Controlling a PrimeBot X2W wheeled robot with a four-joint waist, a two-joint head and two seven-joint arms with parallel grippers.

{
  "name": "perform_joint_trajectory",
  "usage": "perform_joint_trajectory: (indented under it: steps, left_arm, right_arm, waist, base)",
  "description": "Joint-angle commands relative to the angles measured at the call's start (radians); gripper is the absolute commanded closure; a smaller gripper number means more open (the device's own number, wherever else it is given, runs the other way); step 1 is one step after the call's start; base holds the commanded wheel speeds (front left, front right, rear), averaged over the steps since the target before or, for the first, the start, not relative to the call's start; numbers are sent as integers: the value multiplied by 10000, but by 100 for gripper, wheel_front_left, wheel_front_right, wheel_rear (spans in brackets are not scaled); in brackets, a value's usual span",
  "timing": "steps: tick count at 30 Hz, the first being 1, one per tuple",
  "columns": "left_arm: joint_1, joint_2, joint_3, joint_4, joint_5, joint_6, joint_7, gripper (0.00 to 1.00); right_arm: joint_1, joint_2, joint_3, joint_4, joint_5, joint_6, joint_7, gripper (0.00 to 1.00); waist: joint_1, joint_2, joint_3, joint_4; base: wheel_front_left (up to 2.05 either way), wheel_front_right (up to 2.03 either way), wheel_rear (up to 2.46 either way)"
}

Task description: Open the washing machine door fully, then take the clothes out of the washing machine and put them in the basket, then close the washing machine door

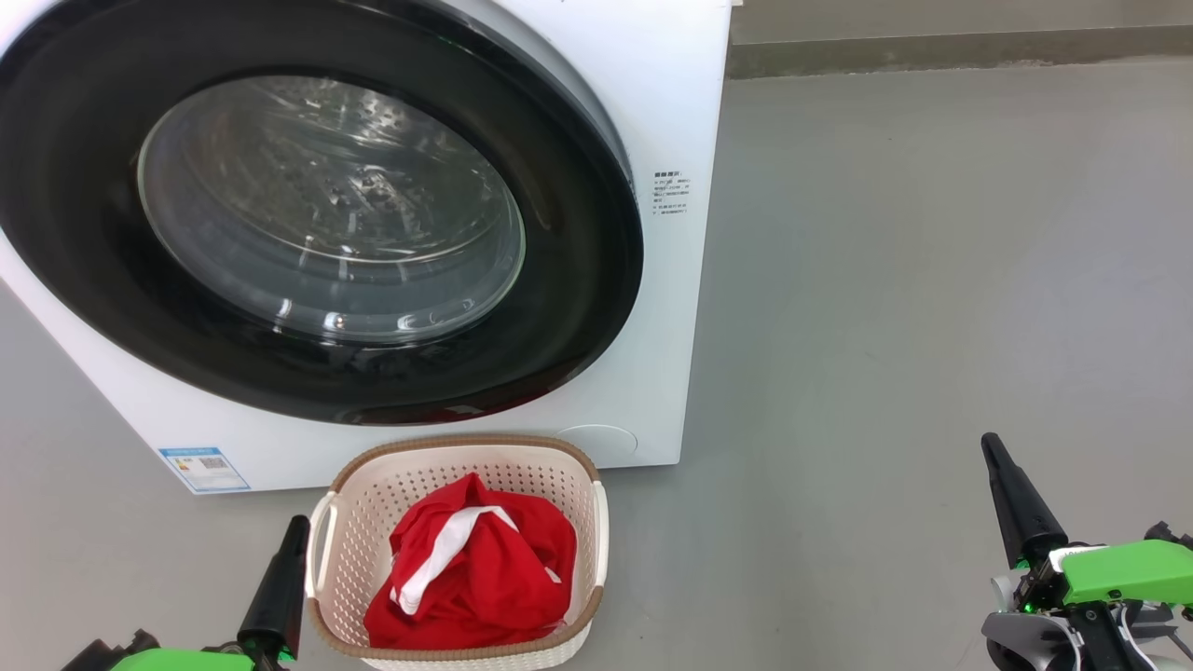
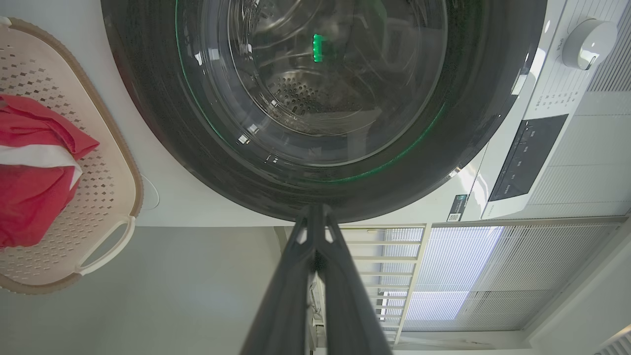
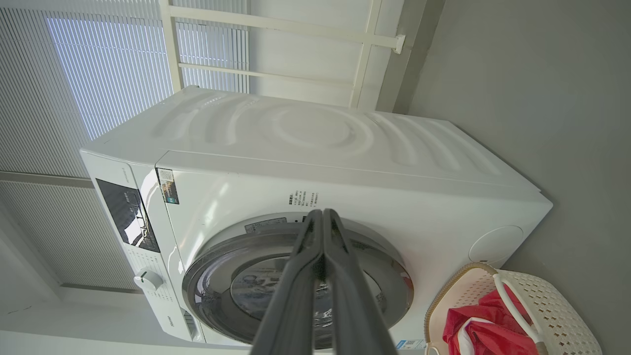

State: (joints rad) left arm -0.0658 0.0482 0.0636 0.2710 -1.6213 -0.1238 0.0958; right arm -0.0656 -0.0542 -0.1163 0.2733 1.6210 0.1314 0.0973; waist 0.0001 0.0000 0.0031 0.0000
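Head view: the washing machine door (image 1: 578,308) filled the upper left of the frame and looked seated flush on the washing machine (image 1: 671,93). That it was latched is a judgement only. The basket (image 1: 466,445) sat at bottom centre, just below the door's lower rim, with the red clothes (image 1: 485,568) heaped inside it. The left gripper (image 1: 296,527) was at lower left, fingers pressed together and holding nothing, just beside the basket's left handle and pointing up-frame at the door. The right gripper (image 1: 991,445) was at lower right, also pinched closed and empty, well apart from the door and basket over bare floor (image 1: 932,280). The left arm was the nearer one.

Left wrist view: the fingertips (image 2: 315,217) met in a point, apart from the door's black rim (image 2: 162,123), which lay straight ahead at frame centre. The basket rim (image 2: 125,167) and the clothes (image 2: 29,197) were at far left. No cloth was visible through the glass.

Right wrist view: the closed tips (image 3: 323,213) overlapped the door (image 3: 222,261) in frame, with the door lying ahead and lower centre. The basket (image 3: 557,305) and clothes (image 3: 493,335) were at lower right. The door is round, so no long axis counts. Any last push would likely fall to the left arm.
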Motion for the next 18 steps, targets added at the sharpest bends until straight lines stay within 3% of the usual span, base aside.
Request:
perform_joint_trajectory:
  steps: [1, 18]
  left_arm:
    - [-409, 126, 360, -263, 9, -69, 60, 100]
    - [-412, 104, 392, -262, 36, -69, 86, 100]
  right_arm:
    - [-409, -70, 172, -294, -2, -7, 41, 100]
    - [-412, -47, 139, -292, -29, -7, 67, 100]
  waist:
    - [0, 0, 0, 0]
    - [0, 0, 0, 0]
  base:
    - [0, 0, 0]
    - [0, 0, 0]
